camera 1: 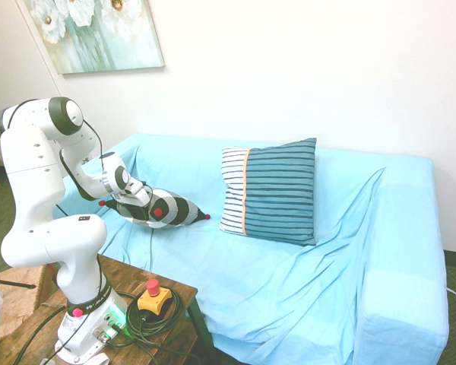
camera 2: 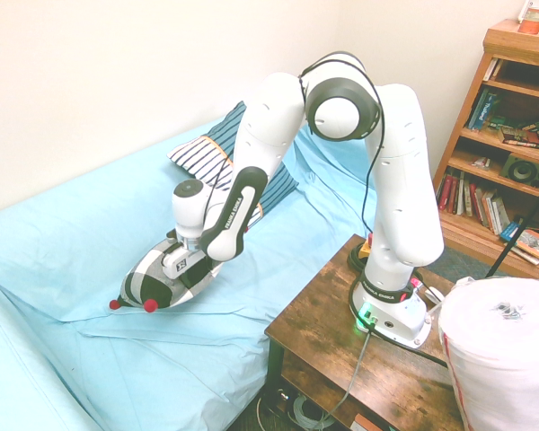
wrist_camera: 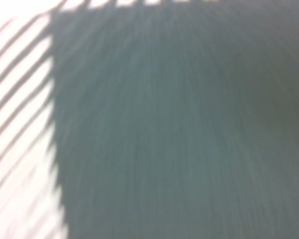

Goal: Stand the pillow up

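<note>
The pillow (camera 1: 161, 210) was seen lying flat on the sofa (camera 1: 349, 251) seat, near the arm's end of the couch, long axis running along the seat toward the striped cushion (camera 1: 272, 190). The gripper (camera 2: 181, 267) was pressed down onto its top face from directly above; whether the jaws were clenched or released could not be told. Standing it up was judged to need a lift of one edge.

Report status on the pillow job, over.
Gripper down on the pillow, jaws hidden. Pillow lying flat on the sofa, not yet standing. Striped cushion upright further along the seat, apart from it.
</note>
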{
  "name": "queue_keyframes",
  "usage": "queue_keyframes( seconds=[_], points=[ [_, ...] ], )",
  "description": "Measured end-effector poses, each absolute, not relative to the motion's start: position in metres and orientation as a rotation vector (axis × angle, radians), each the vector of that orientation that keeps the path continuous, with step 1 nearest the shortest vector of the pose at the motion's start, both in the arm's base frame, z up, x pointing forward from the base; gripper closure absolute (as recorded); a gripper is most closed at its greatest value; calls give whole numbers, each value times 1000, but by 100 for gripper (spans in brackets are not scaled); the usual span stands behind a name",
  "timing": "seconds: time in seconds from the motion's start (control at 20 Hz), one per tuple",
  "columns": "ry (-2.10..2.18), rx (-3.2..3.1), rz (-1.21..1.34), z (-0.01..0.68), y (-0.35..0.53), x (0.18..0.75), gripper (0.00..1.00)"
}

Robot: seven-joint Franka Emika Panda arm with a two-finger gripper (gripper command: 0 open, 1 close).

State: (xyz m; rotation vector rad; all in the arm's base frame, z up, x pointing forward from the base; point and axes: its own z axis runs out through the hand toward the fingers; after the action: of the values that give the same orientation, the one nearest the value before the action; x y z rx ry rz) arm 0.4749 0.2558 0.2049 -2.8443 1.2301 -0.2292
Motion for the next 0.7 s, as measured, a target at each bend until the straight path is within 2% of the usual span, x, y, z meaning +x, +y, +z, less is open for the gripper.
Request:
queue_keyframes(
  seconds=[0.25, 0.45, 0.6, 0.7],
  points=[
    [1216, -2804, -331, 274, 253, 566, 0],
    [1173, -2791, -386, 286, 250, 630, 0],
    [1161, -2784, -406, 305, 260, 663, 0],
    [1147, -2781, -411, 314, 267, 666, 0]
  ],
)
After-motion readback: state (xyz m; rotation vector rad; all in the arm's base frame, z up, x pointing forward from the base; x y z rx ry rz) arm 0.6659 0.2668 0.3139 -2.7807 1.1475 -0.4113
